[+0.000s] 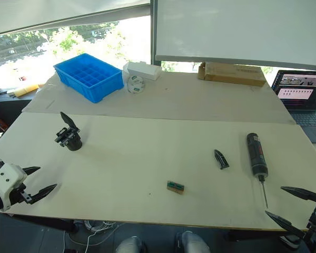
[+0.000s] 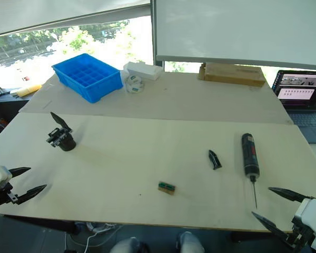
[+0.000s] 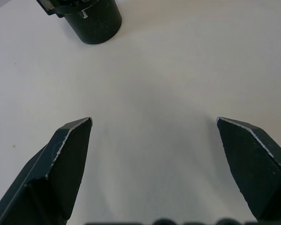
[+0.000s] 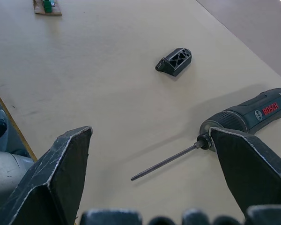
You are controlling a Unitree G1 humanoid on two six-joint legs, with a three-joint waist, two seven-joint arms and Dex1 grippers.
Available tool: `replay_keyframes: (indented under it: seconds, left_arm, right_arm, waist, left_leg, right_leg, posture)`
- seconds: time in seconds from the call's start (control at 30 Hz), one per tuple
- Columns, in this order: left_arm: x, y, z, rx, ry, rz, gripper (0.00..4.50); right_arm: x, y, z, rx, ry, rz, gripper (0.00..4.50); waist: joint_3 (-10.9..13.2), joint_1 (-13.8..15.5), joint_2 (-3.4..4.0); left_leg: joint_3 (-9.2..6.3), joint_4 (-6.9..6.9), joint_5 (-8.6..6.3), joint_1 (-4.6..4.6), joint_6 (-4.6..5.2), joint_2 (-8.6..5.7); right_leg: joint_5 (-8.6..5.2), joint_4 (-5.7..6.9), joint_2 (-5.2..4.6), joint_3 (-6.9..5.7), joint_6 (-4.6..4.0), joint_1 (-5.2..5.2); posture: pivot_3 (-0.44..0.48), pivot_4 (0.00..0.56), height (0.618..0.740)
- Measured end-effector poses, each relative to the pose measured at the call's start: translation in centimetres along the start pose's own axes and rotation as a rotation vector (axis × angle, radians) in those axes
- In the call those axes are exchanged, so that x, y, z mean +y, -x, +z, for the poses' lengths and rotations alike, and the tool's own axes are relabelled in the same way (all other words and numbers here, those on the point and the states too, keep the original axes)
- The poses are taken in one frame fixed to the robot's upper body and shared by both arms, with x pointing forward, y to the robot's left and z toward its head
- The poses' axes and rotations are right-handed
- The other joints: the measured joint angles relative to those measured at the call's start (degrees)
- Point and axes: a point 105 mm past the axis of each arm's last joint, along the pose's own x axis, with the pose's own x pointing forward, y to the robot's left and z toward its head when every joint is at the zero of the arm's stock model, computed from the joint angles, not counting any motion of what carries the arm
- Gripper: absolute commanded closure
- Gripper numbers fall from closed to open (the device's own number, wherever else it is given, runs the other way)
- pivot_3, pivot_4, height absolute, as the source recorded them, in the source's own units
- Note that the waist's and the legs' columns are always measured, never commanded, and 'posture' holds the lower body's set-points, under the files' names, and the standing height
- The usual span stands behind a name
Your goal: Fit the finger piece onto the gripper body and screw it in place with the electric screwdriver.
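Observation:
The gripper body (image 1: 69, 136) stands on the table's left side, its one pointed finger sticking up; its round base also shows in the left wrist view (image 3: 94, 18). The finger piece (image 1: 221, 158) lies loose on the right half of the table (image 4: 175, 61). Just right of it lies the electric screwdriver (image 1: 257, 155), bit pointing toward the front edge (image 4: 253, 115). My left gripper (image 1: 40, 183) hovers open at the front left corner, well short of the gripper body. My right gripper (image 1: 294, 207) is open at the front right edge, just beyond the screwdriver's bit tip.
A small green-and-tan block (image 1: 175, 186) lies near the front middle. At the back stand a blue compartment tray (image 1: 88, 76), a white box (image 1: 142, 70), a tape roll (image 1: 135, 84) and a cardboard box (image 1: 231, 73). A laptop (image 1: 304, 97) sits at the far right.

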Motion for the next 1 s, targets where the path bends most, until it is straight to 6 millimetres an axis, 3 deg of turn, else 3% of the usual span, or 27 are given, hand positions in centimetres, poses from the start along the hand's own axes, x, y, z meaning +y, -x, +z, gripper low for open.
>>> replay_keyframes:
  seconds: [0.1,0.27,0.47,0.57,0.67,0.9,1.0]
  left_arm:
    - [0.1,0.5,0.0,-0.033,0.094,0.025,0.00]
    - [0.1,1.2,0.9,-0.181,0.295,0.138,0.00]
    - [-0.2,2.6,-2.9,-0.201,0.493,0.449,0.00]
    - [-0.9,2.7,-3.8,-0.190,0.533,0.506,0.00]
    - [-1.1,1.2,-3.2,-0.201,0.541,0.496,0.00]
    - [0.2,-4.3,1.1,-0.255,0.468,0.411,0.00]
    - [0.2,-6.1,2.1,-0.245,0.448,0.383,0.00]
  right_arm:
    - [-0.1,-1.1,1.0,-0.059,-0.003,0.003,0.07]
    - [0.9,-5.1,7.3,-0.378,-0.005,0.058,0.07]
    - [2.4,-7.8,11.2,-0.590,-0.042,0.066,0.07]
    - [2.9,-8.4,12.1,-0.619,-0.049,0.080,0.07]
    - [3.0,-8.8,12.4,-0.624,-0.037,0.087,0.07]
    - [2.7,-9.4,12.3,-0.613,-0.016,0.089,0.07]
    - [2.7,-9.5,12.4,-0.613,-0.010,0.088,0.07]
  waist:
    - [0.0,-0.3,-0.01]
    - [0.0,-0.9,-0.01]
    - [0.0,-0.3,-0.09]
    - [-0.1,0.3,-0.22]
    - [-0.2,0.8,-0.31]
    - [-0.2,0.5,-0.41]
    - [-0.2,-0.1,-0.41]
  left_leg:
    - [0.01,0.00,0.04,0.02,0.04,0.03]
    - [-0.02,0.00,0.12,0.05,-0.03,0.06]
    - [-0.02,0.08,0.13,0.03,0.03,0.05]
    - [-0.03,0.10,0.06,0.02,-0.05,0.01]
    - [-0.04,0.14,0.04,0.01,-0.06,-0.02]
    - [0.01,0.15,0.30,0.02,0.35,-0.03]
    - [0.03,0.14,0.32,0.04,0.33,-0.04]
  right_leg:
    - [0.00,0.03,0.01,0.02,0.00,-0.02]
    - [0.01,0.12,0.02,0.05,-0.02,-0.01]
    - [0.18,0.10,0.04,0.03,-0.31,0.06]
    - [0.19,0.10,0.02,-0.01,-0.31,0.07]
    - [0.18,0.10,0.04,-0.06,-0.29,0.08]
    - [0.27,0.15,0.33,-0.06,-0.42,0.10]
    - [0.28,0.17,0.34,-0.04,-0.44,0.10]
  posture:
    - [0.000,0.150,0.740]
    - [0.000,0.150,0.740]
    - [0.000,0.150,0.740]
    - [0.000,0.150,0.740]
    - [0.000,0.150,0.740]
    - [0.000,0.150,0.740]
    - [0.000,0.150,0.740]
